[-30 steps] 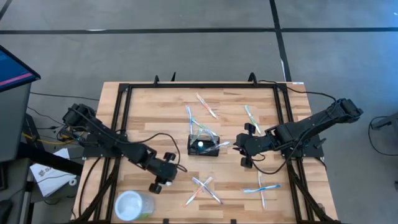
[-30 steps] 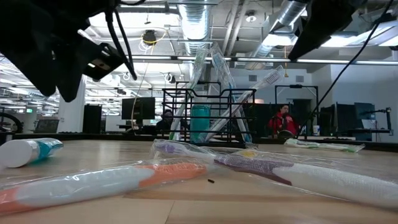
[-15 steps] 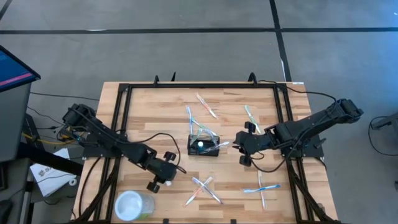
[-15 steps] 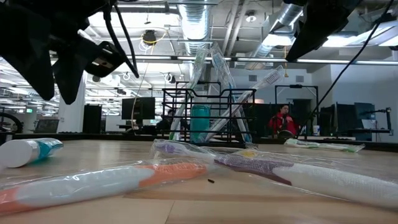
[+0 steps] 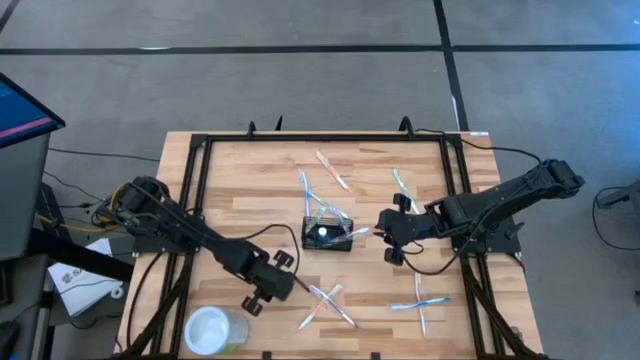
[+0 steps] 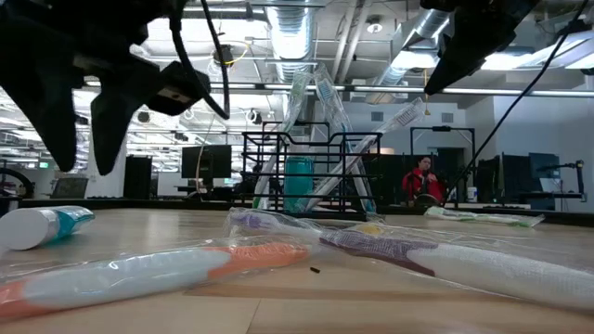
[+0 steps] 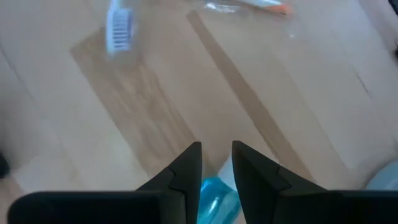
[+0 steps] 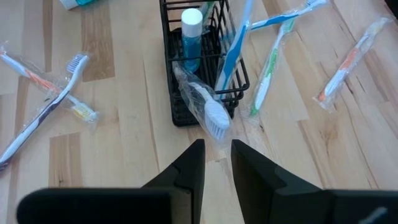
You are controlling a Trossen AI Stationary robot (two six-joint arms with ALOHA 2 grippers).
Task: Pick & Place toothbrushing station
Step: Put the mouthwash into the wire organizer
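The toothbrushing station (image 5: 327, 236) is a small black wire-mesh caddy in the middle of the table (image 5: 240, 200). It holds an upright teal tube (image 8: 189, 34) and several wrapped toothbrushes that lean on its rim. My right gripper (image 8: 217, 155) hovers just to its right, pointing at it, with a narrow gap between its fingers and nothing in it. My left gripper (image 7: 216, 163) hangs near the front left, pointing steeply down, its fingers slightly apart over a white-and-teal tube (image 6: 42, 225) that lies flat on the table.
Two crossed wrapped toothbrushes (image 5: 325, 303) lie just right of my left gripper (image 5: 272, 288). More lie behind the caddy (image 5: 322, 178) and at the front right (image 5: 420, 303). A clear round cup (image 5: 213, 330) stands at the front left corner. A black frame (image 5: 195, 190) borders the table.
My left gripper has moved a little toward the table's right edge and slightly down, rolling about its own axis and tipping steeper, so that both fingers now point down at the table. Its finger gap looks unchanged.
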